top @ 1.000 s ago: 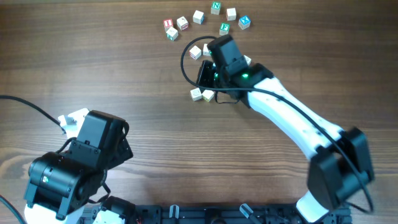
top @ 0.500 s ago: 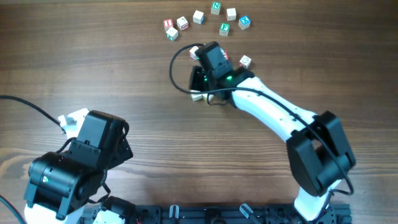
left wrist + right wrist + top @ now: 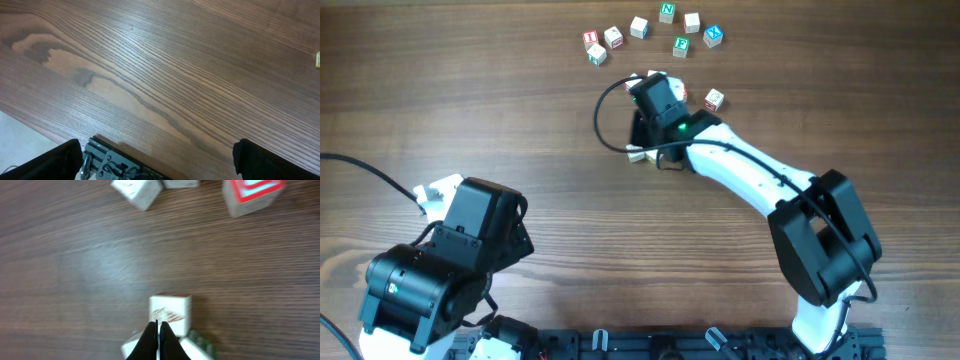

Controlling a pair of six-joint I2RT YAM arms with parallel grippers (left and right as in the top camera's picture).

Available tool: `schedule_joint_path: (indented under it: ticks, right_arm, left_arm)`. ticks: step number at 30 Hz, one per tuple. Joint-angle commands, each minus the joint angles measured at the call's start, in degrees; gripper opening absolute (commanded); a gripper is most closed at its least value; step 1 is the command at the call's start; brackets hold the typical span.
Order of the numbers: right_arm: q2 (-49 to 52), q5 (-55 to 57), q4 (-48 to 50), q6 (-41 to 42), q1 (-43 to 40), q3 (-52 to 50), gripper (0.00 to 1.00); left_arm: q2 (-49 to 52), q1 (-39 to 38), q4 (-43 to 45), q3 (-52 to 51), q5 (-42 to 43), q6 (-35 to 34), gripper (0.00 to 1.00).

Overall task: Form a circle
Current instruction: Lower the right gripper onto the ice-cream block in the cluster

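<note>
Small pale wooden letter cubes lie at the table's far side. Several form a loose arc (image 3: 667, 12), from a red-lettered cube (image 3: 590, 38) to a blue one (image 3: 713, 35). My right gripper (image 3: 640, 140) is shut and empty, low over a small cluster of cubes (image 3: 636, 153). In the right wrist view its shut tips (image 3: 157, 327) touch a cube with a red mark (image 3: 171, 311), with two more cubes half hidden beneath the fingers. A red-lettered cube (image 3: 252, 195) lies further off. My left gripper (image 3: 162, 167) is open over bare wood, far from the cubes.
A lone cube (image 3: 714, 99) sits right of the right wrist, and others (image 3: 632, 84) lie just above it. A black cable loops left of the right gripper (image 3: 605, 110). The left arm (image 3: 450, 260) fills the near left corner.
The right arm has swung left, carrying its shut gripper over the cube cluster; the two cubes there now lie mostly hidden under it. The left arm has not moved.
</note>
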Motion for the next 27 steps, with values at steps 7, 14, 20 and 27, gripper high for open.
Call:
schedule_joint_path:
  ticks: [7,14,20,27]
  right_arm:
    - [1.36,-0.59,-1.46,1.05,-0.07,0.2,0.05]
    - [1.7,-1.25,-1.66,-0.11,-0.07,0.09,0.05]
    - [1.7,-2.12,0.17,-0.24,-0.07,-1.77,0.04]
    - [1.7,-2.78,-0.13,-1.6,0.0,-1.79,0.05]
  left_arm:
    - [-0.13,0.33,0.02,-0.15,0.04,-0.94,1.0]
    - [-0.13,0.33,0.02,-0.15,0.04,-0.94,1.0]
    - [-0.13,0.33,0.02,-0.15,0.04,-0.94,1.0]
    - [-0.13,0.33,0.02,-0.15,0.04,-0.94,1.0]
